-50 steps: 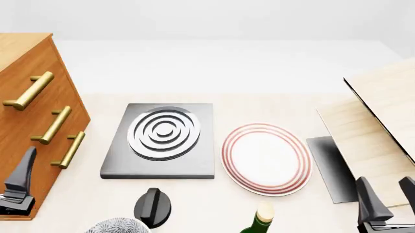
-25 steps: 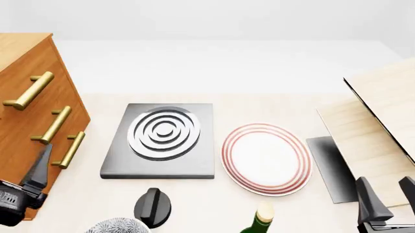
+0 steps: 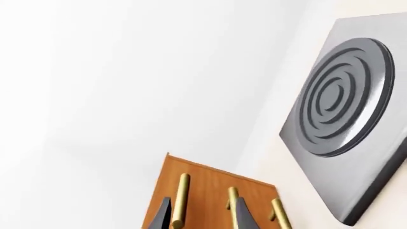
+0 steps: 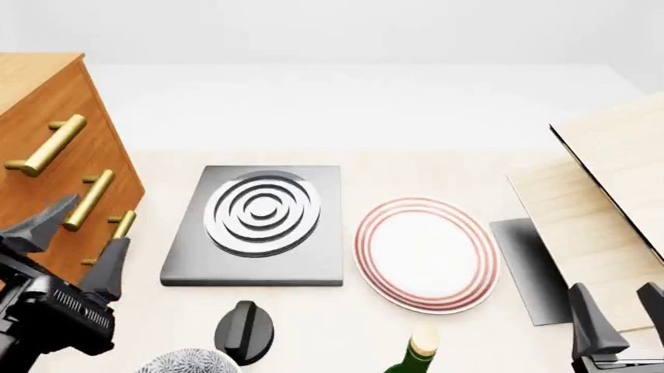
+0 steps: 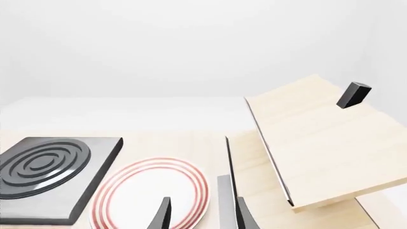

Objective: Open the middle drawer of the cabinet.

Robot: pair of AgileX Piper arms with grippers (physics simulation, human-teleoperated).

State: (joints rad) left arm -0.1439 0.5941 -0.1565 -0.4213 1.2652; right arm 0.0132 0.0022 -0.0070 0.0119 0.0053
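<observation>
The cabinet (image 4: 42, 163) is a tall orange-brown chest at the left edge with three brass bar handles. The middle drawer (image 4: 62, 233) carries the second handle (image 4: 89, 200). My left gripper (image 4: 75, 245) stands open low in front of the drawer fronts, holding nothing. Its fingertips (image 4: 47, 221) flank the middle handle in the front view. In the left wrist view the middle handle (image 3: 233, 200) shows between my left gripper's (image 3: 203, 217) fingers, close to one of them. My right gripper (image 4: 620, 311) hangs open at the front right, also empty (image 5: 203, 214).
A grey ringed hob plate (image 4: 260, 225) lies beside the cabinet, then a red-rimmed white plate (image 4: 425, 252). Near the front edge are a black knob (image 4: 244, 330), a green bottle (image 4: 415, 353) and a patterned bowl (image 4: 186, 364). Pale slanted boards (image 4: 607, 194) stand at right.
My left gripper has swung up and turned toward the drawer fronts, its fingers now spread wide before the lower handles. The right arm has not moved.
</observation>
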